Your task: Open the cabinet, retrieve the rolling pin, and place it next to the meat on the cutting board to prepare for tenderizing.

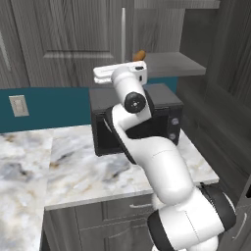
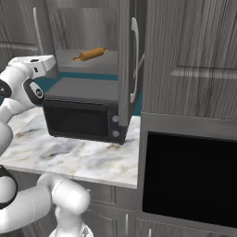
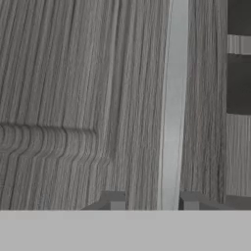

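While the rolling pin (image 2: pixel 91 54) lies slantwise on the cabinet (image 2: pixel 127 55) shelf, pincer (image 3: pixel 153 201) tips spread astride the silver handle (image 3: pixel 172 103).

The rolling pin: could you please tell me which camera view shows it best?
The right base view: the rolling pin lies in full length on the shelf behind the open cabinet door. The left base view catches just its orange end beside the arm.
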Tool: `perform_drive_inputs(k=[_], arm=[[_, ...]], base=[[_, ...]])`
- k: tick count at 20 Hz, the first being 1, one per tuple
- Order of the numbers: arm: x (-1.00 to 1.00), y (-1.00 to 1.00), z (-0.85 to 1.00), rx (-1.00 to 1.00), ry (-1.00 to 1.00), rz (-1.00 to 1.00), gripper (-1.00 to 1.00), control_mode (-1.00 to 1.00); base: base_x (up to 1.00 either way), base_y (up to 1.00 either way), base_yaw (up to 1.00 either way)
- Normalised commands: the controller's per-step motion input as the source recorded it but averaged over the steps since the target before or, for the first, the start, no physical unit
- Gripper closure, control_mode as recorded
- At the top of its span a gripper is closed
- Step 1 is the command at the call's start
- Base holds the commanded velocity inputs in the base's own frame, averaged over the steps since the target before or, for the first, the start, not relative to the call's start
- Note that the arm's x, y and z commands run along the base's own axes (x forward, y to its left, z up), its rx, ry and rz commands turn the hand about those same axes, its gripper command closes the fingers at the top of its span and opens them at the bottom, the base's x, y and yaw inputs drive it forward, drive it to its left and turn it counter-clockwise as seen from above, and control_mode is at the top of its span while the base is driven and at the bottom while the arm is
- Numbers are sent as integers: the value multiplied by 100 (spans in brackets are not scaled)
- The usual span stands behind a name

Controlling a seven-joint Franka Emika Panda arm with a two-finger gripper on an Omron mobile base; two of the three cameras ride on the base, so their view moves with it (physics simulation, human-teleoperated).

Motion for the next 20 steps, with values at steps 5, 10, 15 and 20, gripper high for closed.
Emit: perform_drive_inputs(k=[5, 10, 15, 20], arm=[[-66, 57, -2, 0, 0, 0, 100, -100], [-73, 64, -8, 0, 0, 0, 100, -100], [-77, 59, -9, 0, 0, 0, 100, -100], [-74, 28, -15, 0, 0, 7, -100, -100]], base=[[0, 0, 0], [0, 0, 0], [0, 0, 0], [0, 0, 0]])
